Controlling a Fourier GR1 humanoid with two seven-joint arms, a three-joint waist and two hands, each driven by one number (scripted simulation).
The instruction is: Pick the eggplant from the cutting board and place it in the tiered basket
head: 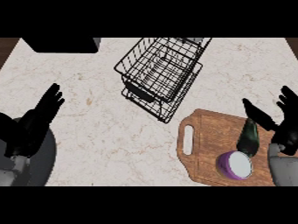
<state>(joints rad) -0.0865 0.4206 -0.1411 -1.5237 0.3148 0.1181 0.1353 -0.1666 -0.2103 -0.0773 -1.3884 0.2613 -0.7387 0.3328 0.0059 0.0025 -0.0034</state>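
Note:
A dark green-black eggplant lies on the wooden cutting board (206, 144) at the lower right, beside a round purple thing with a white top. The black wire tiered basket (161, 72) stands at the counter's middle back, tilted in view. My right hand (288, 124) is open, fingers up, just right of the eggplant, thumb reaching toward it without touching that I can see. My left hand (29, 124) rests open at the lower left, far from the board.
A dark box (60, 44) sits at the back left corner of the marble counter (93, 96). The counter's dark edges show at far left and right. The board has a handle slot (188, 140) on its left side.

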